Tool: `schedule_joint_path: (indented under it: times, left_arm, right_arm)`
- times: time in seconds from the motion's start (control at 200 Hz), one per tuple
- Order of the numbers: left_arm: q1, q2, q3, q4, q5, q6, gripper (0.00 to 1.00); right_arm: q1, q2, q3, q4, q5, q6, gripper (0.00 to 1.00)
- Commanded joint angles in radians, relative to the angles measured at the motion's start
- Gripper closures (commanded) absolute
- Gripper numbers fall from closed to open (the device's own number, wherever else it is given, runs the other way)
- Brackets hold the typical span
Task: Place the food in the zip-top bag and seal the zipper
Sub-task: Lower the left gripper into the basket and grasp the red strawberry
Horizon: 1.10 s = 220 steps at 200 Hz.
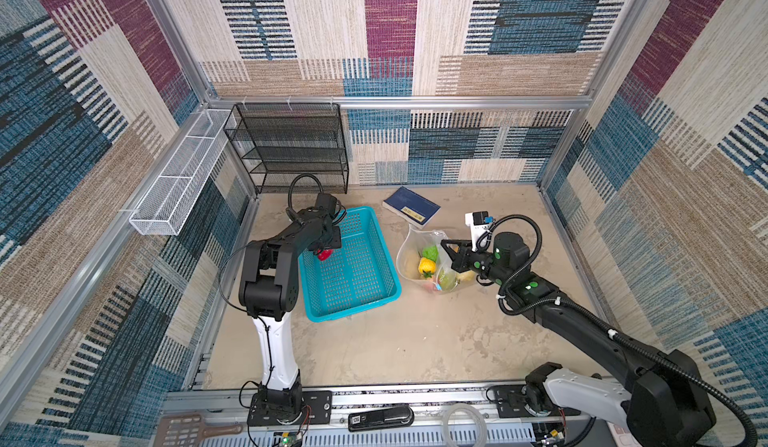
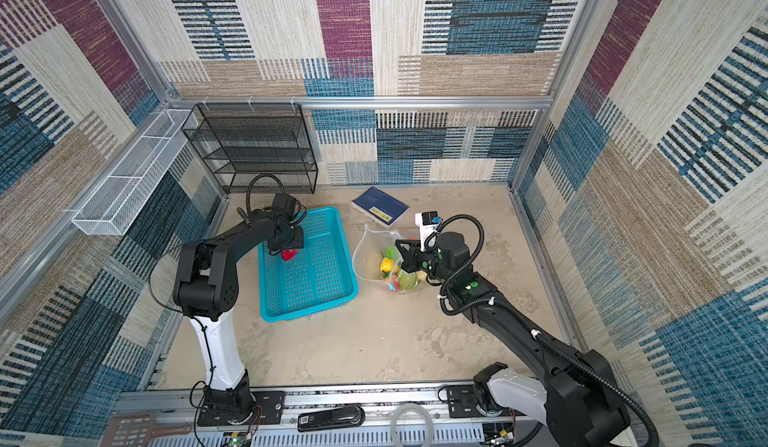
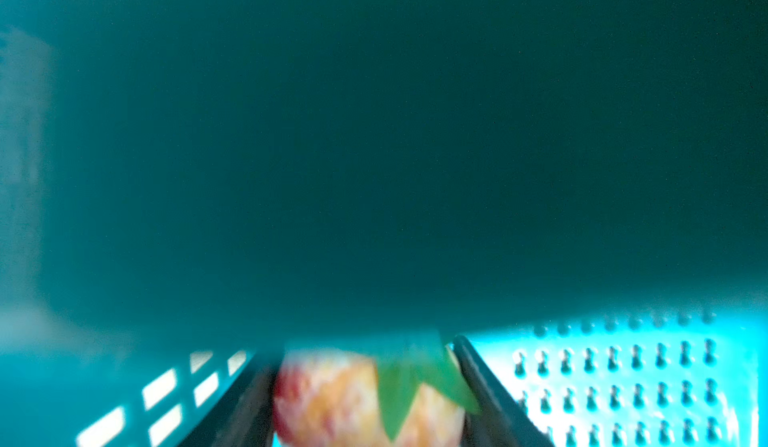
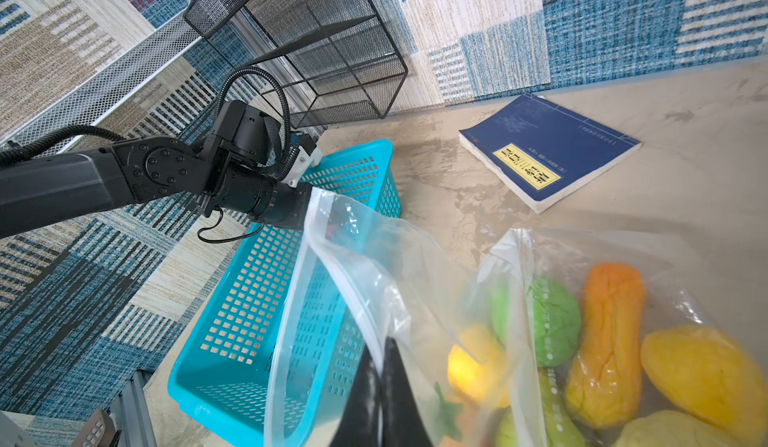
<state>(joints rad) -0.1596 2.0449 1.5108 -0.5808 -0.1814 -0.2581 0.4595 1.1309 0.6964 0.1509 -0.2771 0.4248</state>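
Left end effector (image 3: 361,355) of mine is down inside the teal basket (image 1: 353,308), near its left wall in both top views. Its two dark fingers (image 3: 494,391) stand apart on either side of a red fruit (image 3: 340,395) with a green leaf, which lies on the basket's perforated floor. They press against the fruit's flanks and grip it between them. From above, my wrist covers most of that end effector, and only a bit of the fruit shows under it.

My right end effector (image 4: 380,361) is pressed together. It pinches the rim of the zip-top bag (image 4: 415,282) between its tips and holds that side of the mouth raised above the surface (image 1: 415,341). The mouth gapes wide, facing the basket. Inside the bag, just beyond my right fingertips, lie a green ball (image 4: 548,320), an orange piece (image 4: 606,332), a yellow bell pepper (image 4: 473,366) and other yellow and pale pieces.

The bag rests on the surface just beside the basket's right wall in both top views, with that wall between it and my left end effector. A blue book (image 1: 411,207) lies beyond the bag, near the back wall.
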Motion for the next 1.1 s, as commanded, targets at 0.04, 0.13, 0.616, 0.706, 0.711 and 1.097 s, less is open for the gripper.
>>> schedule_joint_path:
  times: [0.04, 0.13, 0.616, 0.706, 0.711, 1.097]
  left_arm:
    - [0.000, -0.003, -0.004, -0.031, 0.014, 0.014, 0.43]
    - [-0.001, -0.011, -0.021, -0.031, 0.045, 0.000, 0.44]
    - [-0.064, -0.179, -0.202, 0.043, 0.129, -0.085, 0.39]
    - [-0.074, -0.170, -0.208, 0.048, 0.118, -0.090, 0.38]
    - [-0.075, -0.169, -0.208, 0.047, 0.117, -0.090, 0.38]
    - [-0.100, -0.131, -0.207, 0.047, 0.089, -0.102, 0.27]
  right_arm:
    - [0.001, -0.001, 0.011, 0.003, 0.000, -0.005, 1.00]
    - [0.001, 0.002, 0.014, 0.004, 0.001, -0.005, 1.00]
    - [0.001, 0.006, 0.011, 0.017, -0.016, 0.008, 1.00]
    - [0.001, -0.004, 0.006, 0.015, -0.011, 0.008, 1.00]
    - [0.001, -0.005, 0.006, 0.013, -0.010, 0.007, 1.00]
    - [0.001, -0.026, -0.003, 0.005, 0.001, 0.006, 1.00]
